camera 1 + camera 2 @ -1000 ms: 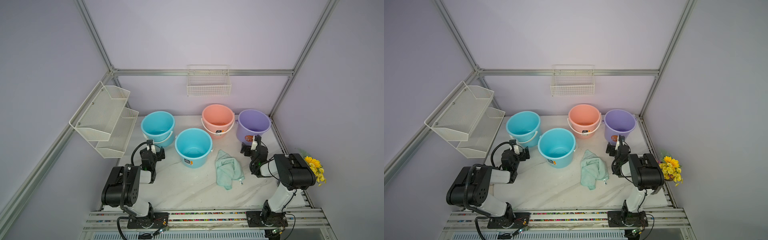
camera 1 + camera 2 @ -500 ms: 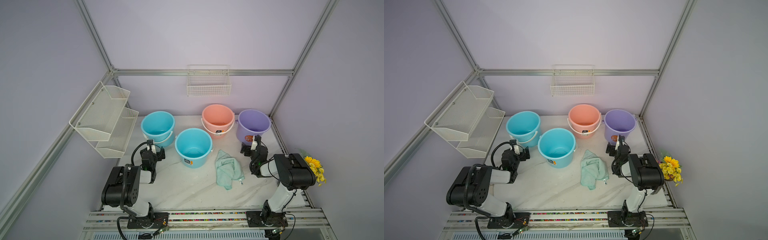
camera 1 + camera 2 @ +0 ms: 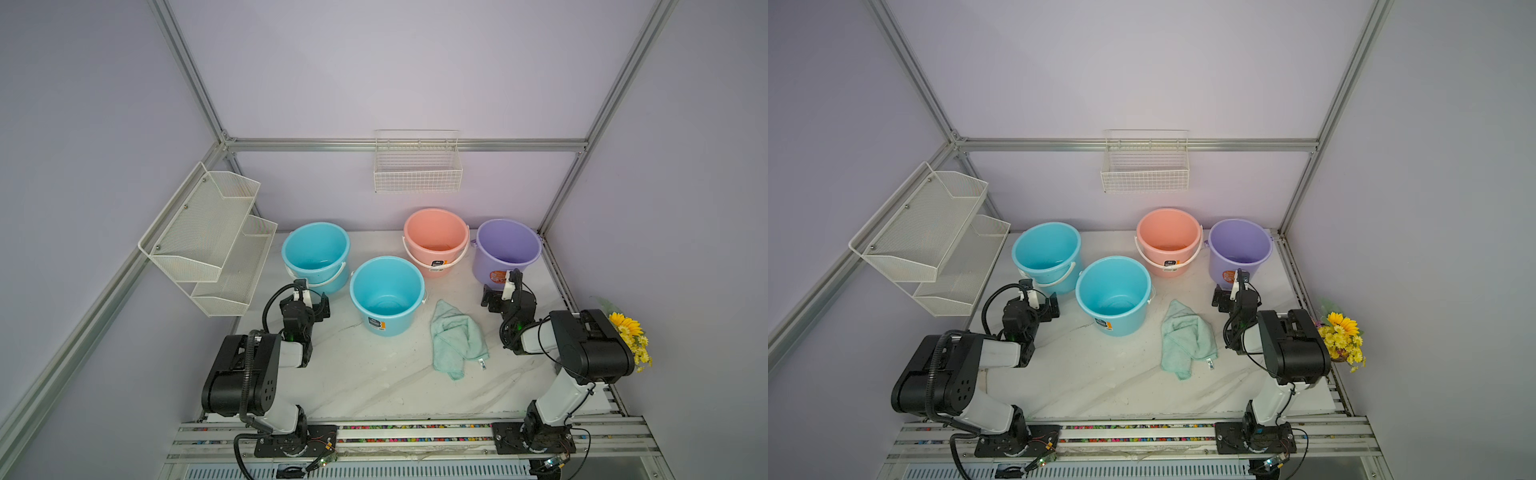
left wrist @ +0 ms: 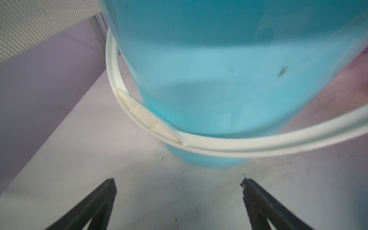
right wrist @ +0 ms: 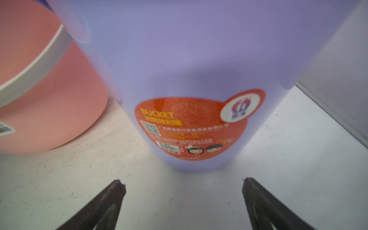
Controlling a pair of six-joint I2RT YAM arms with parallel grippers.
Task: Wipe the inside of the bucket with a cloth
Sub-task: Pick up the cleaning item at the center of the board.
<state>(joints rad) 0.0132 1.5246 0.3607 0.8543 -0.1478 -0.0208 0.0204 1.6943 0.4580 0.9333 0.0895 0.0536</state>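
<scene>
Marble worktop (image 3: 365, 382): pale and lightly scuffed, its near strip bare in both top views, so you have working room up front.
Mint-green cloth (image 3: 455, 338): crumpled on the worktop with its white tag (image 3: 482, 365) toward you. It sits just beside the front bucket (image 3: 399, 320) and near your right arm, and neither hand touches it. The loose folds stand up and should offer an easy pinch.
Yellow sunflowers (image 3: 627, 336): off the worktop's right edge, beside the right arm's elbow, out of play.
Your left hand (image 4: 177, 182): jaws spread wide and empty, low over the worktop, facing the rear bucket (image 4: 219, 79) and its lowered white handle (image 4: 258, 143).
Your right hand (image 5: 182, 181): also spread wide with nothing in it, aimed at the orange label (image 5: 191, 127) on the purple bucket (image 5: 199, 59). Both hands look parked at the sides, leaving the middle free.
Blue front bucket: upright with its mouth open. It is closest to the cloth, so it is likely the one to wipe, though the pictures do not settle that. Wiping has not begun, and lifting the cloth comes first.
Blue rear bucket: upright, just behind the front one.
Pale coral bucket (image 3: 436, 245): upright in the back row, handle down.
Soft purple bucket: beside the coral one, by the right frame post.
White mesh shelf (image 3: 208, 232): two tiers on the left wall.
White wire basket (image 3: 417, 174): hung on the back wall above the buckets.
</scene>
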